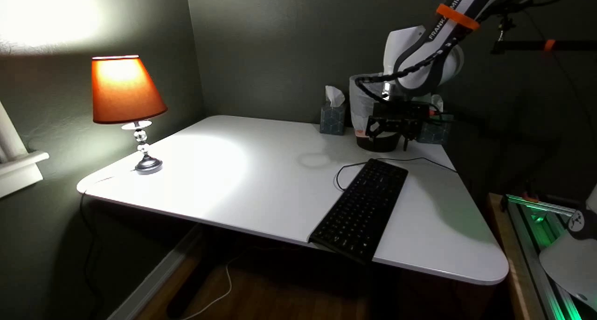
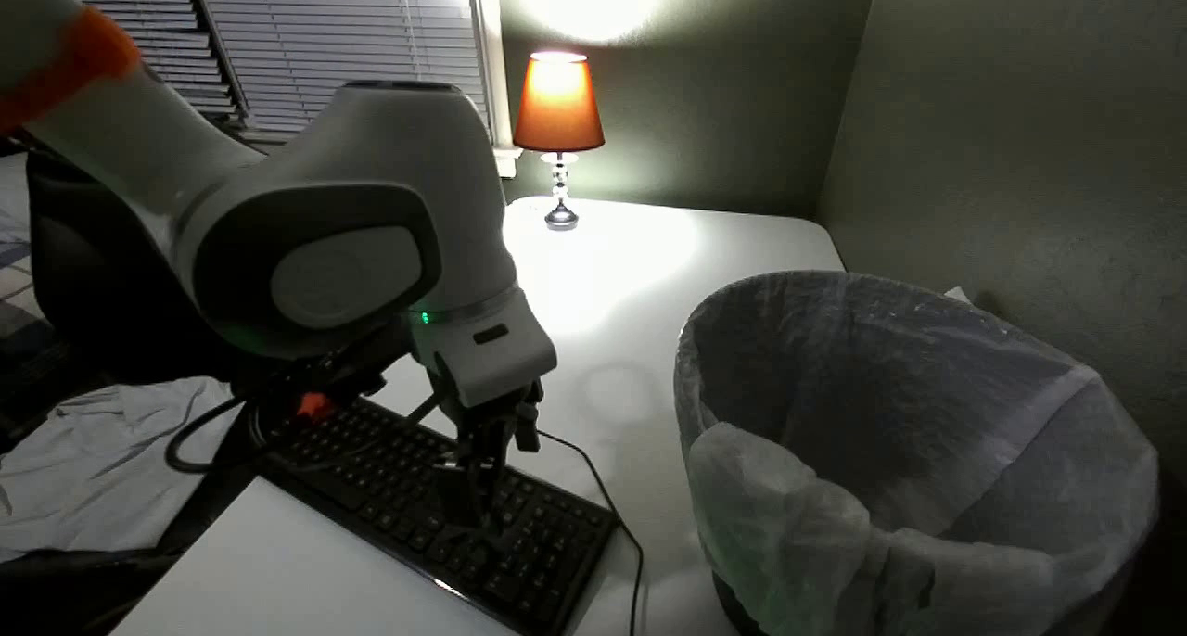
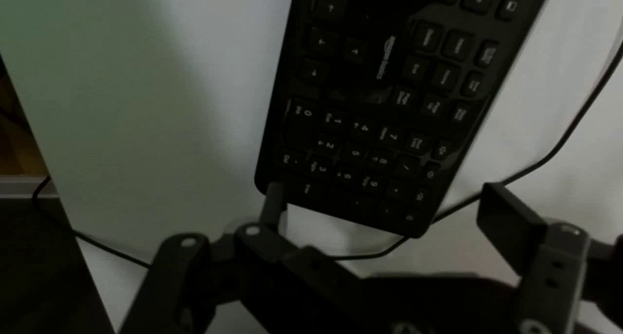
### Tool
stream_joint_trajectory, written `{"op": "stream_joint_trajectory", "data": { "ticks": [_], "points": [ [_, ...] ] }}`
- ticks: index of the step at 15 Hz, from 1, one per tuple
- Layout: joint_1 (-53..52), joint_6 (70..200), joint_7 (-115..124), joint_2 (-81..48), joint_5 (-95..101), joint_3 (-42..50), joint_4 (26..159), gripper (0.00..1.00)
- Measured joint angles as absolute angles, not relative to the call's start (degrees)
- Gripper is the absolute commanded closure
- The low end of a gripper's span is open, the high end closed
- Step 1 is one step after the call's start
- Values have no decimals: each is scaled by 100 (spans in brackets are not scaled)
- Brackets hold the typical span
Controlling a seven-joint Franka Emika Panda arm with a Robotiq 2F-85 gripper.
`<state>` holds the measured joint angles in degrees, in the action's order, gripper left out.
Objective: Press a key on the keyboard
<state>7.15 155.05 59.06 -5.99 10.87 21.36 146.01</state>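
Keyboard [image 1: 361, 208] lies on the right side of the white table [image 1: 266, 170] in an exterior view, near end at the near edge – the gripper [image 3: 389, 210] hangs raised by the far, number-pad end, fingers [image 3: 511, 222] spread wide – a lit lamp [image 1: 126, 91] stands left, a lined bin [image 1: 362, 100] far right

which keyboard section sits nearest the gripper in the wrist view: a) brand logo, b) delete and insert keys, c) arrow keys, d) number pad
d, since in the wrist view the number pad fills the end of the keyboard closest to the open gripper.
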Motion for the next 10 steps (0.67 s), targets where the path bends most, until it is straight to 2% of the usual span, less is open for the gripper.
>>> {"op": "stream_joint_trajectory", "data": {
  "ticks": [10],
  "points": [
    [677,14854,7874,33,3135,1659,14578,0]
  ]
}}
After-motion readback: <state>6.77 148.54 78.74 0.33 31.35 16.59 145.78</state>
